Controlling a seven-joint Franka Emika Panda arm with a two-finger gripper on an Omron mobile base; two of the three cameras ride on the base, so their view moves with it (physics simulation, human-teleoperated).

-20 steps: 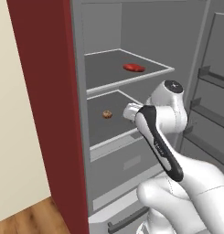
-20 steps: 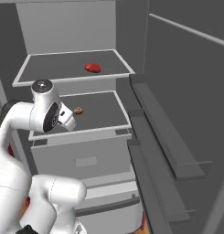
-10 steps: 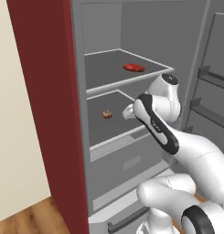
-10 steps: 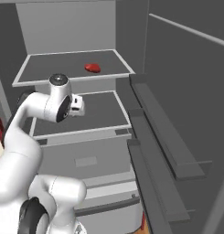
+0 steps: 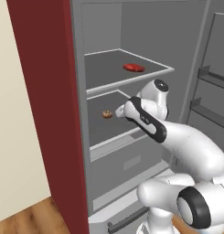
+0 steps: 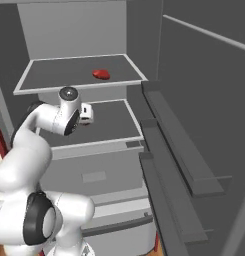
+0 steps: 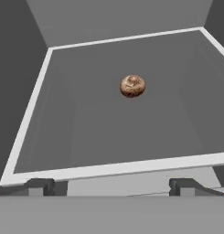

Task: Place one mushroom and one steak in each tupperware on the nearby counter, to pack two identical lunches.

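The fridge stands open and the arm reaches in at the level of the lower shelf [image 5: 104, 130]. The mushroom [image 7: 132, 86] sits alone near the middle of that shelf, well apart from the walls. The pincer [image 7: 111, 186] is spread wide and empty, its two dark tips at the shelf's front edge, the mushroom ahead and between them but not yet reached. A steak [image 5: 133, 67] lies on the upper shelf [image 6: 54, 75], toward the door side.

Step in hand, as I judge it: approach and grasp the mushroom. To do it well:
- Advance straight along the shelf, keeping the lump centred between the tips; it currently sits slightly off centre in the hand view.
- Stay low enough to close around the widest part, yet clear of the shelf surface and its raised white rim.
- Mind the upper shelf overhead; clearance for the wrist looks limited.
- Close gently; the lump is small and rounded and could roll or squirt out.

Materials: mushroom is a rounded orange-brown knob with a paler mottled patch, faintly glossy. Shelves are flat, matte dark grey panels with pale borders. Steak is a flat red oval. Fridge walls are smooth grey.
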